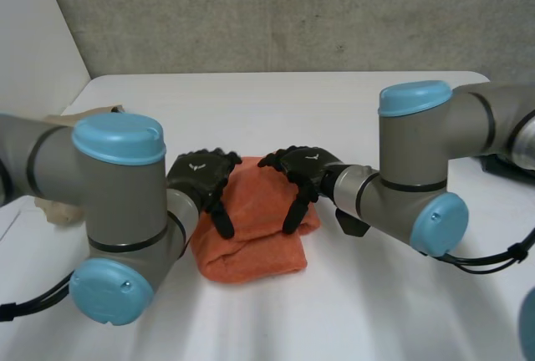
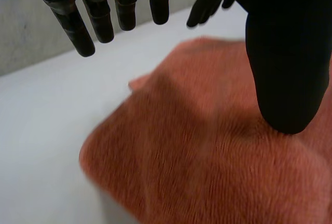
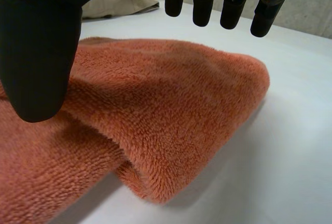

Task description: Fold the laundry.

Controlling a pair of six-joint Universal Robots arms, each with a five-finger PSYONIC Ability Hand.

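Orange towel [image 1: 255, 231] lies mid-table on the white table [image 1: 334, 110], folded into a thick bundle; doubled layers show at its right edge. Left hand [image 1: 199, 175] hangs over its far left part, right hand [image 1: 303, 167] over its far right part. Both have straight, loose fingers pointing down and grip nothing. Thumbs sit just above the pile, contact unclear. Beige cloth [image 1: 52, 206] sits at the left edge, partly hidden by the left arm, looks bunched. Towel fold seems basically done, maybe a pat-down left. The beige piece probably needs folding too.
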